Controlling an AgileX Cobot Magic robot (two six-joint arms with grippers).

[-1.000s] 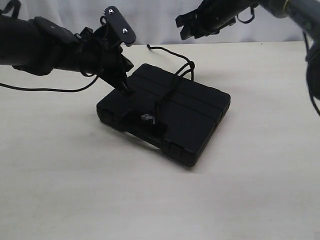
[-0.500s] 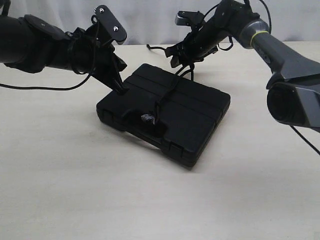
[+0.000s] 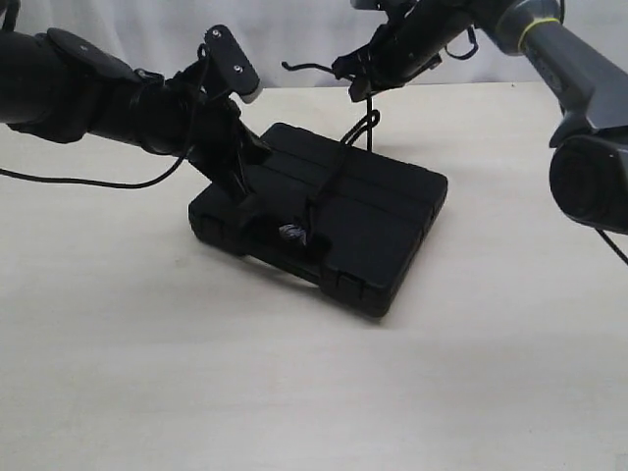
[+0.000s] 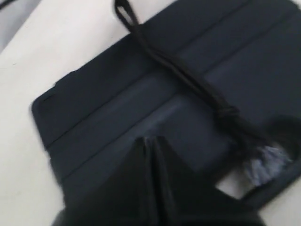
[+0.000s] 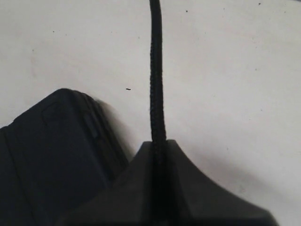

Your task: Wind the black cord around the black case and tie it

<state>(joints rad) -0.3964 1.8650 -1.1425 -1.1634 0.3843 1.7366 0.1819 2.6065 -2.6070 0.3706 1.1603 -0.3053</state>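
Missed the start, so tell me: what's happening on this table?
Two robot arms are tying a black cord around a black case. The cord runs across the case's top, its frayed end lying towards the near side. The right claw is shut on the cord above the case's far edge, holding it up. The left claw, shut and empty, is held above the case.

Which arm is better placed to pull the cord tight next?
Right. The right hand is shut on the black cord, raised by the far edge of the black case, so it can probably just pull. The left hand is shut with nothing in it, tips above the case.
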